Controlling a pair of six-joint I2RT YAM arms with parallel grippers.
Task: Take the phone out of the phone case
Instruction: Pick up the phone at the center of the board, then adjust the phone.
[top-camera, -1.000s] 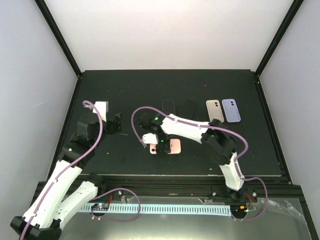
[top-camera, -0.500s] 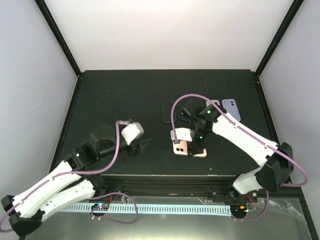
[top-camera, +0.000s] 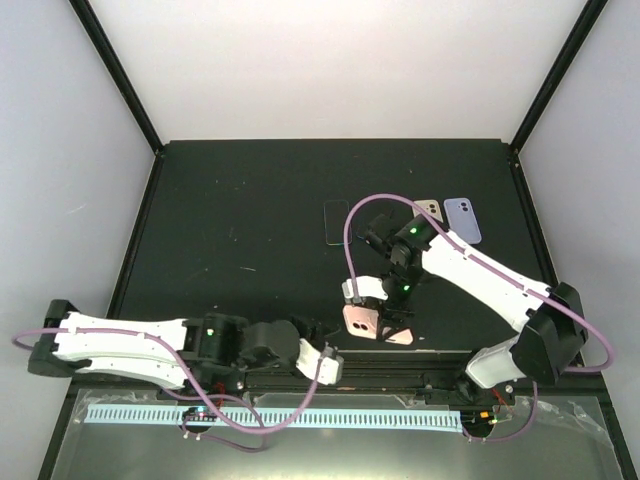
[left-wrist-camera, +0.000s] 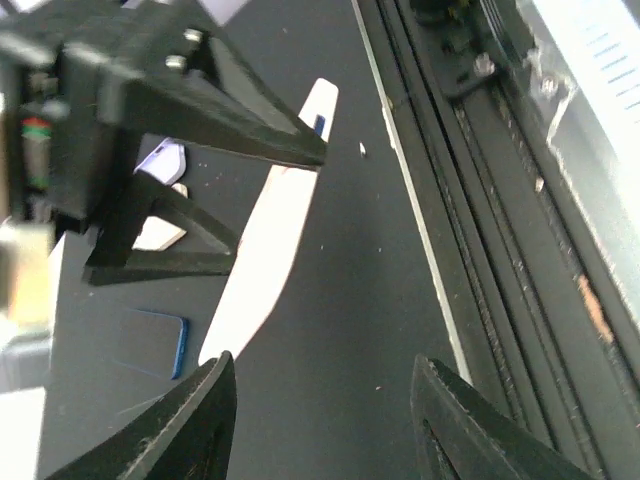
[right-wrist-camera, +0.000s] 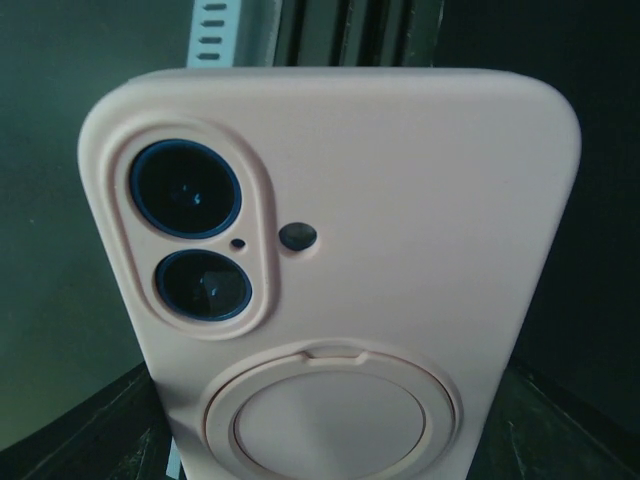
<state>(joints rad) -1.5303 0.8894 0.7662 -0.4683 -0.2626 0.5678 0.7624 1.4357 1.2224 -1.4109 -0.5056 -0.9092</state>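
Pink phone case (right-wrist-camera: 400, 250), phone (right-wrist-camera: 186, 190) inside, pinched in right gripper (top-camera: 386, 318) near table (top-camera: 240, 200) front edge
Looks clamped low down; bring over the half-open, empty left gripper (left-wrist-camera: 322, 368) and peel one corner first

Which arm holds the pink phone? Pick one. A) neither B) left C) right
C: the right arm's jaws grip the phone by its sides in the wrist view; the left arm's jaws are open with nothing between them.
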